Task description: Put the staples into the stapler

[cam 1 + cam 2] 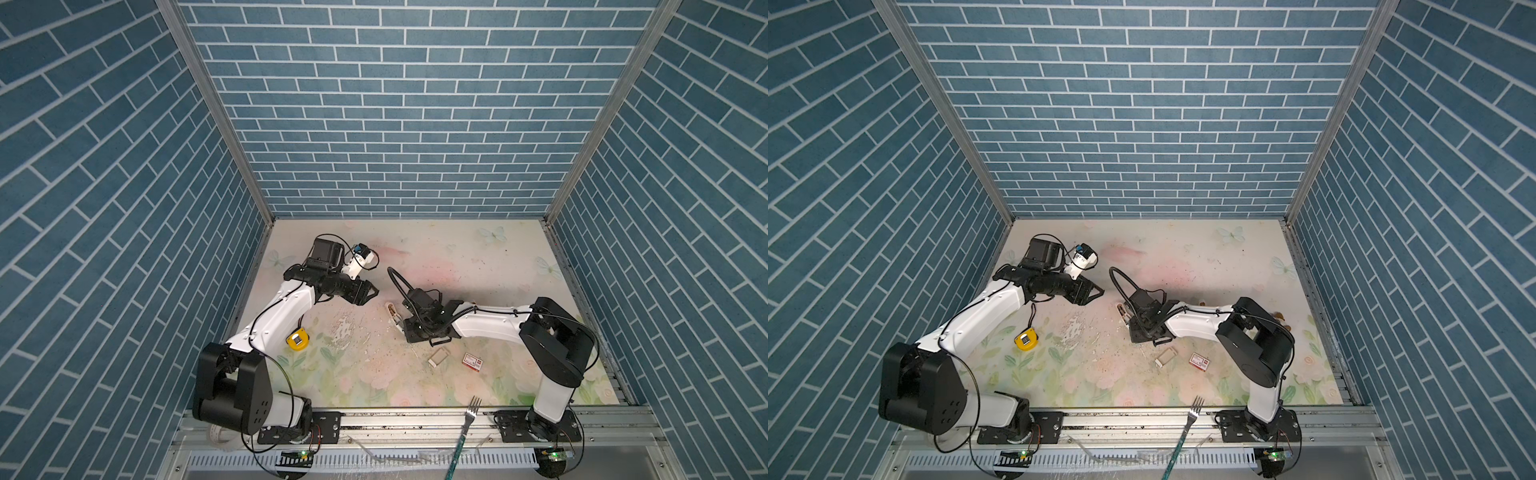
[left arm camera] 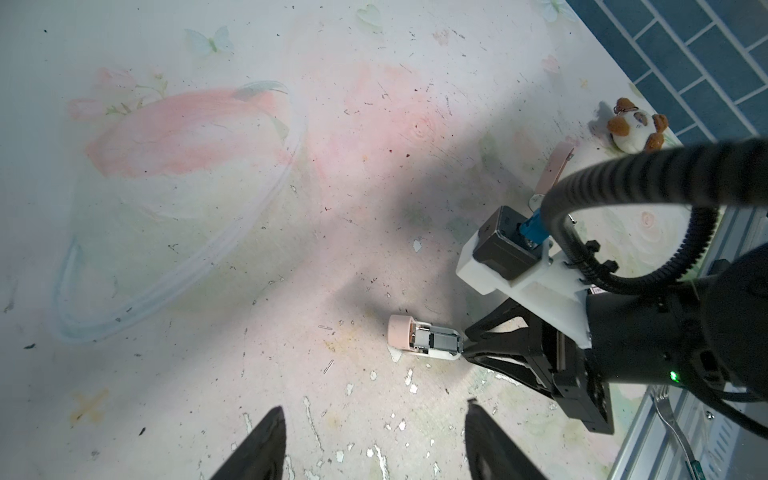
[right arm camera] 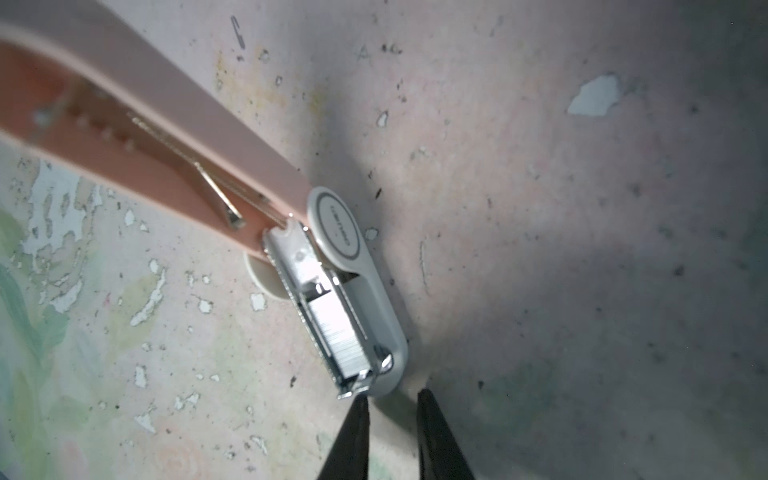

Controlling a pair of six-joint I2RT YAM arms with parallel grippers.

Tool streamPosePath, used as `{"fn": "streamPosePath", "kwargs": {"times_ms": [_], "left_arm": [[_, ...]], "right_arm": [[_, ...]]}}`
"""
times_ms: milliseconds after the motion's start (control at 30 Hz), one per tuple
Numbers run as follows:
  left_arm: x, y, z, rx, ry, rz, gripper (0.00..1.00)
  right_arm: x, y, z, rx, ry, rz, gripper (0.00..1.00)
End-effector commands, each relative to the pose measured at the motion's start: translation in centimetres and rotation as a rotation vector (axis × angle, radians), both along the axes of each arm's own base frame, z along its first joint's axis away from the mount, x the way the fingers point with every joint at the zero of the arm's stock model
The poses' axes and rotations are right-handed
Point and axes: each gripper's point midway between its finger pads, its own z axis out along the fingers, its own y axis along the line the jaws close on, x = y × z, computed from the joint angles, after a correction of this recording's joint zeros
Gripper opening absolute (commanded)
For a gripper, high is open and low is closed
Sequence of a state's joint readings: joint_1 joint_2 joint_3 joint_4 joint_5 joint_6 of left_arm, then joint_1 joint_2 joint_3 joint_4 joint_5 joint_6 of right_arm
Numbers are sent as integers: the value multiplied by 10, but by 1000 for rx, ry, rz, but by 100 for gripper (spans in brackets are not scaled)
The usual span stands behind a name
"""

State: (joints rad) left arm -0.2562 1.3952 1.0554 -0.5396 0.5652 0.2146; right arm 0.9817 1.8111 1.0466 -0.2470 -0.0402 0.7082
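The stapler lies on the table with its pink lid swung up and open. A silvery strip of staples sits in its metal magazine. In both top views the stapler is mid-table, and from the left wrist it shows from above. My right gripper is at the stapler's front end, its jaws a narrow gap apart with nothing between them; one fingertip meets the magazine's tip. My left gripper hovers open and empty to the stapler's left.
A white-and-red staple box and a pale tray lie near the right arm. There is a yellow tape measure by the left arm, a fork on the front rail, and a plush toy by the right wall.
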Motion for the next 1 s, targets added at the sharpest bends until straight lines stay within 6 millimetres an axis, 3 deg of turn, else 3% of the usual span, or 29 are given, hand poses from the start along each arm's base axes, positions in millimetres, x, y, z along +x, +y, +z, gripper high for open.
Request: {"fn": "streamPosePath", "kwargs": {"times_ms": [0, 200, 400, 967], "left_arm": [[-4, 0, 2, 5, -16, -5, 70], [-4, 2, 4, 9, -29, -3, 72], [-4, 3, 7, 15, -44, -1, 75], [1, 13, 13, 15, -60, 34, 75]], "right_arm": [[0, -17, -9, -105, -14, 11, 23], [-6, -10, 0, -36, -18, 25, 25], [-25, 13, 9, 93, 19, 87, 24], [-25, 23, -12, 100, 49, 86, 21]]}}
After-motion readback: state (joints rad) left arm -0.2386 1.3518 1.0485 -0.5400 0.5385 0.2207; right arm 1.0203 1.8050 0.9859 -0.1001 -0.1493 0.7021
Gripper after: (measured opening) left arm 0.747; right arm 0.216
